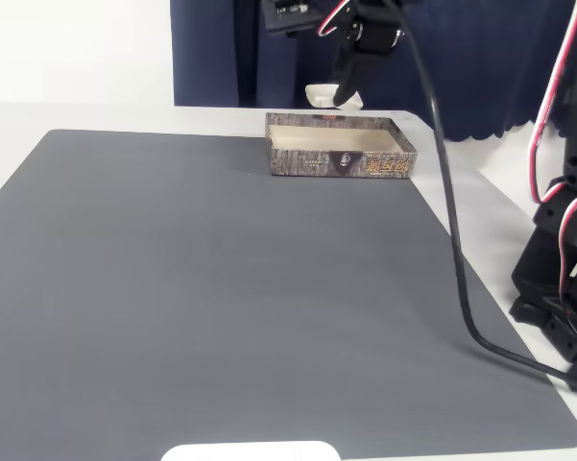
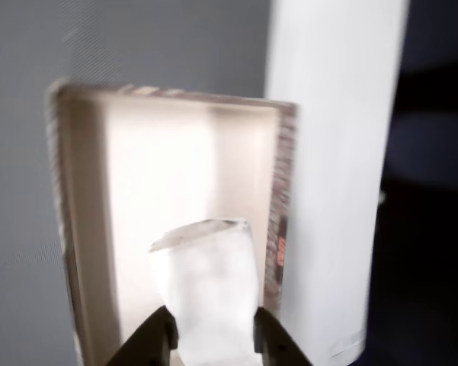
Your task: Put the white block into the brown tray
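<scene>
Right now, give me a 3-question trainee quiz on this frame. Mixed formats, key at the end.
1. True or false: the gripper is empty.
2. In the wrist view, the white block hangs over: A) the grey mat B) the brown tray C) the bare table
3. What lies inside the tray?

Key: 1 false, the gripper is shut on the block. 2 B. 3 Nothing visible; its cream floor looks bare.
</scene>
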Available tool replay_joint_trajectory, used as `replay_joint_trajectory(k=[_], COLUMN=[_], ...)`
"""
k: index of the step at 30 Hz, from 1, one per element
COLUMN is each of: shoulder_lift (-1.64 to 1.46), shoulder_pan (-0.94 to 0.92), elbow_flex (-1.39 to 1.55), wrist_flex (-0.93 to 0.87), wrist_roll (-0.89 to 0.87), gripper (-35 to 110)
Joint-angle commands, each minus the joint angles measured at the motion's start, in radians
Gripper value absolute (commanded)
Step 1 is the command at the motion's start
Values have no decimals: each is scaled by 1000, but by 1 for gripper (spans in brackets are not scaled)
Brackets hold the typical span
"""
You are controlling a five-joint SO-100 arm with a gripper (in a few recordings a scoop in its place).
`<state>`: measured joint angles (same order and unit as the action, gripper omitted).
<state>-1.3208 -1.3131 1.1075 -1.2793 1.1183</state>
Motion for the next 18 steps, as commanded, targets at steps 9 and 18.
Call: replay_joint_trajectory(k=[9, 18], shoulder_lift=[2, 89], shoulder_pan=[-3, -28], elbow_flex=[-67, -173], wrist_flex=[-41, -155], wrist_roll=[-290, -285], gripper=[0, 0])
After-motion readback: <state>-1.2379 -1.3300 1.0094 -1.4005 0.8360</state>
